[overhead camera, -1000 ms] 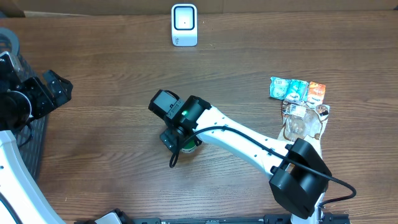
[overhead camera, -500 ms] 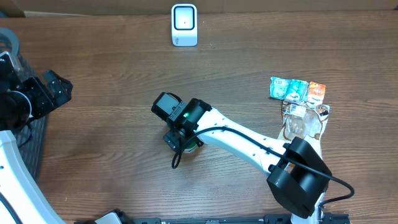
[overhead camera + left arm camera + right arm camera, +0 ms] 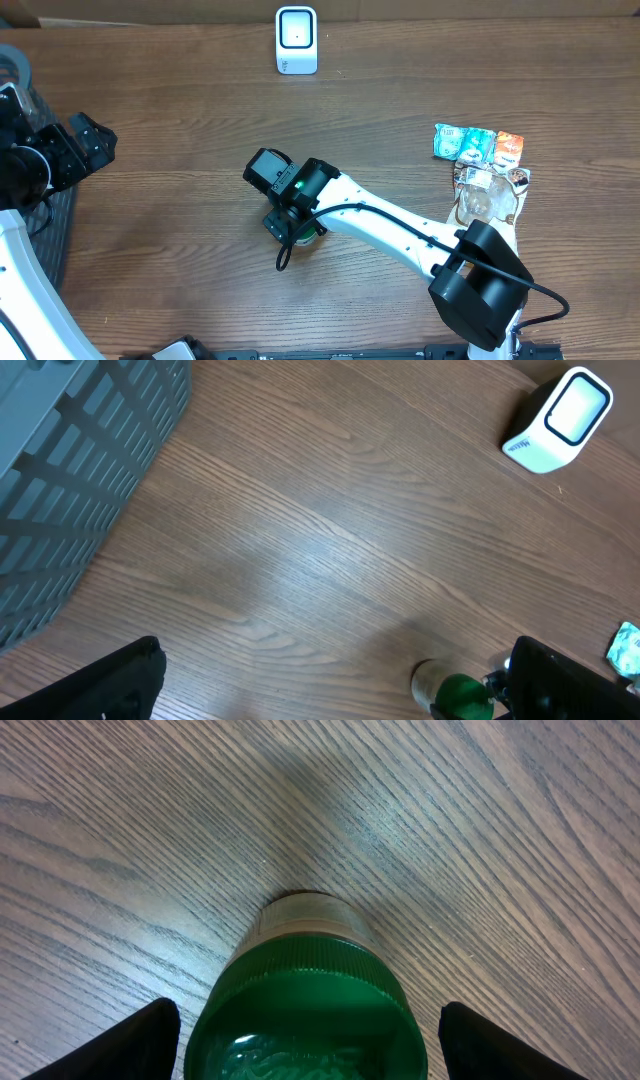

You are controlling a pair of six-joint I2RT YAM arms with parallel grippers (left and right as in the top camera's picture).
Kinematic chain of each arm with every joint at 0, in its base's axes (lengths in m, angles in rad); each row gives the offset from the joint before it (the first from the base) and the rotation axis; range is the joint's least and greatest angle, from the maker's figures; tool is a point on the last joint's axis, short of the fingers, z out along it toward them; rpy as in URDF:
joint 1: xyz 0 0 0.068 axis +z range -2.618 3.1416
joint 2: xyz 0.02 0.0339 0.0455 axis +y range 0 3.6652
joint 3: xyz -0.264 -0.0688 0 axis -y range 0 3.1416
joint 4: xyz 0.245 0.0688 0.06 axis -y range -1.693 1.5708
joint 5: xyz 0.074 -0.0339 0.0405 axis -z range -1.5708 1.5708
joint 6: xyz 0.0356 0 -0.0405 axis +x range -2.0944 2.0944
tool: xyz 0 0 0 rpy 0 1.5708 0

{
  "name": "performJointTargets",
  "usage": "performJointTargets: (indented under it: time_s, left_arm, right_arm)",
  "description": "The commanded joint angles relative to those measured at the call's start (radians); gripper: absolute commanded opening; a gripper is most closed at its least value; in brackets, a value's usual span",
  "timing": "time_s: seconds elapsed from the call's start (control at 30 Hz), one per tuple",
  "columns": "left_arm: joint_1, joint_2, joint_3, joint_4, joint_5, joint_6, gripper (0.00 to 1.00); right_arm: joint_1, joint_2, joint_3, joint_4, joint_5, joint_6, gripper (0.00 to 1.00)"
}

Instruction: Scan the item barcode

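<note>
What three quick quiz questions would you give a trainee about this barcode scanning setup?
1. Multiple choice: what sits between the fingers of the right claw? A, a mug. B, a green-lidded bottle. C, a sponge.
2. True or false: the white scanner stands well apart from the snack packets.
3. On which of the robot's sides does the grey basket sit?

Key: 1, B. 2, true. 3, its left.
</note>
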Motion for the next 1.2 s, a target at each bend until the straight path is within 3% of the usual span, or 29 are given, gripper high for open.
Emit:
performJointTargets:
  time_s: [0.0, 0.17, 0.33, 0.57, 0.7, 0.97, 1.1, 1.17]
  left_arm:
    - [0.003, 0.002, 0.012, 0.002, 0.008, 0.019, 0.99]
    - [0.003, 0.002, 0.012, 0.002, 0.008, 0.019, 1.0]
    - [0.003, 0.002, 0.012, 0.001, 0.008, 0.019, 1.0]
    - [0.003, 0.002, 0.012, 0.001, 0.008, 0.019, 0.99]
    - [0.003, 0.002, 0.012, 0.002, 0.008, 0.019, 1.0]
    - [0.003, 0.002, 0.012, 0.001, 0.008, 0.019, 1.0]
    - [0.003, 0.002, 0.012, 0.002, 0.008, 0.019, 0.99]
    - [0.003, 0.002, 0.012, 0.002, 0.008, 0.019, 1.0]
  right_arm:
    - [-0.01, 0.01, -0.004, 0.002, 0.002, -0.005, 0.8]
    - [-0.01, 0.024, -0.005, -0.009, -0.002, -0.004, 0.8]
    - [-0.01, 0.032, -0.005, -0.011, -0.002, -0.004, 0.72]
    - [-0.01, 0.032, -0.005, -0.01, -0.002, -0.004, 0.7]
    - [-0.01, 0.032, -0.005, -0.011, -0.002, -0.003, 0.54]
    - [-0.012, 0.024, 0.031, -0.051, -0.026, 0.005, 0.38]
    - [-0.035, -0.003, 0.078, -0.063, -0.032, 0.063, 0.38]
    - [-0.087, -0.031, 0.114, -0.061, -0.064, 0.149, 0.49]
